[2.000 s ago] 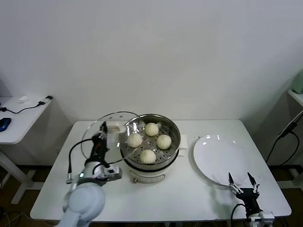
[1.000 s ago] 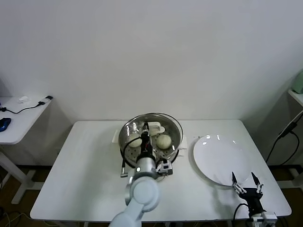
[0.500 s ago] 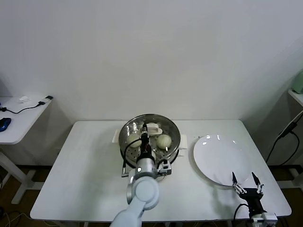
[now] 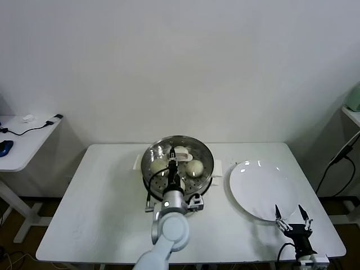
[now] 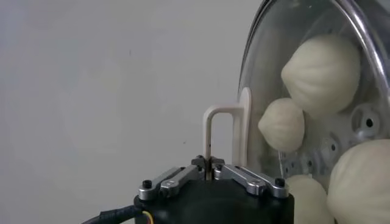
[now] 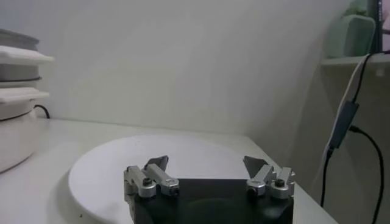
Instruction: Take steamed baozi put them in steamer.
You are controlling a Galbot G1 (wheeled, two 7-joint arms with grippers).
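The steamer (image 4: 209,160) stands mid-table with the baozi (image 4: 194,167) inside it. The round glass lid (image 4: 198,147) lies over it. My left gripper (image 4: 172,164) is above the steamer, shut on the lid's white handle (image 5: 210,131). In the left wrist view my left gripper (image 5: 209,165) pinches that handle, and several baozi (image 5: 320,73) show through the glass (image 5: 259,79). My right gripper (image 4: 292,216) is open and empty near the table's front right edge, just in front of the plate.
A flat white plate (image 4: 261,188) lies right of the steamer and holds nothing; it also shows in the right wrist view (image 6: 122,164). The steamer's cream base (image 6: 15,122) is far off in that view. A side table (image 4: 22,140) stands at far left.
My left gripper carried the glass lid from the steamer's left side to over the steamer and lowered it there. The right arm has stayed still.
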